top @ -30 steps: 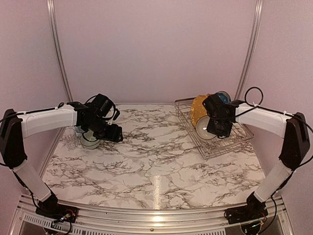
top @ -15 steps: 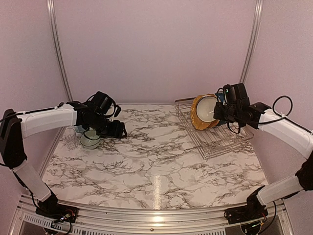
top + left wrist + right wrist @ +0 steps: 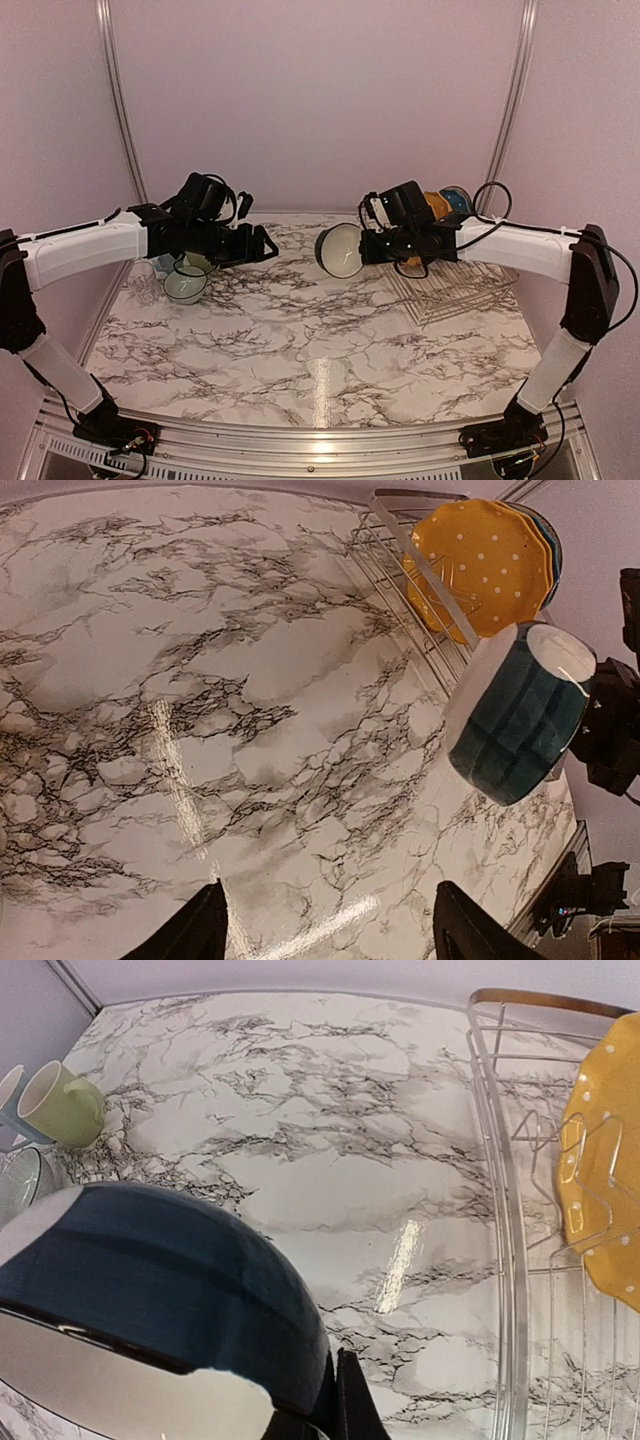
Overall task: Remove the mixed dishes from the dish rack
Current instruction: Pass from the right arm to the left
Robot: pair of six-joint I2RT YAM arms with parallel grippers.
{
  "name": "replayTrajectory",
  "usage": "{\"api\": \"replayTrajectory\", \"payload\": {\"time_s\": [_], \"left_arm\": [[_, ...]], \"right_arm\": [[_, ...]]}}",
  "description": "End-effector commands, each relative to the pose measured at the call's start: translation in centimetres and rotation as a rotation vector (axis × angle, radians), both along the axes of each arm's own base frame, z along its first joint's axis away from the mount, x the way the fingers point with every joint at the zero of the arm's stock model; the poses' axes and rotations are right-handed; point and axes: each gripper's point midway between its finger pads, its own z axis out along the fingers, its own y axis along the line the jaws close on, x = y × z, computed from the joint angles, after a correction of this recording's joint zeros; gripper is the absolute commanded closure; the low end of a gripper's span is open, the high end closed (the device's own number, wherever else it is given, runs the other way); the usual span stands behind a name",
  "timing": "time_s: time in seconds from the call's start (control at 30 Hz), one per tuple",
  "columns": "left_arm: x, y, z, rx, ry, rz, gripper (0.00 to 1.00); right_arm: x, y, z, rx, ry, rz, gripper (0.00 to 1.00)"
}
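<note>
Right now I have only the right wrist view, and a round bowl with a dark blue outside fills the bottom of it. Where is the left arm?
Observer: The left gripper hangs above the back left of the white marble-patterned table, apart from the round bowl held in the right gripper.
Operator: Is it ready to take something?
Observer: Its jaws stand open, with nothing between them.
Operator: What is behind the mustard-yellow dotted plate?
Observer: A blue plate stands behind it in the silver wire dish rack.
</note>
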Motion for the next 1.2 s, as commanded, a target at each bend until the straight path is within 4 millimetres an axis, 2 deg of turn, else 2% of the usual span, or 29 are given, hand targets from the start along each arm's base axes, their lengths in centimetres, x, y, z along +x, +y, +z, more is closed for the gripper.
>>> {"api": "replayTrajectory", "payload": {"time_s": [0.0,0.13,0.23,0.4,0.67,0.87,1.0,1.17], "left_arm": [[-0.1,-1.1,0.9,-0.019,-0.034,0.051,0.29],[0.0,-1.6,1.3,0.046,-0.083,0.106,0.3],[0.1,-2.4,1.0,0.108,-0.116,0.119,0.3],[0.3,-3.6,0.1,0.277,-0.132,0.128,0.32],[1.1,-5.6,-2.2,0.362,-0.135,0.109,0.37],[2.0,-5.6,-3.5,0.432,-0.144,0.123,0.58],[2.2,-5.5,-4.3,0.47,-0.132,0.127,0.66],[2.4,-5.5,-4.4,0.482,-0.138,0.132,0.78]], "right_arm": [[1.1,4.1,2.5,0.104,-0.006,-0.005,1.0],[1.1,5.6,-0.5,0.077,0.091,-0.031,1.0],[0.9,6.5,-1.5,0.062,0.113,-0.034,1.0],[0.7,7.2,-1.9,0.026,0.125,-0.067,1.0],[0.6,7.7,-2.0,0.024,0.141,-0.101,1.0],[0.5,8.2,-1.8,0.019,0.133,-0.1,1.0],[0.3,8.5,-1.4,0.006,0.117,-0.121,1.0],[0.4,9.1,-1.4,-0.005,0.116,-0.118,1.0]]}}
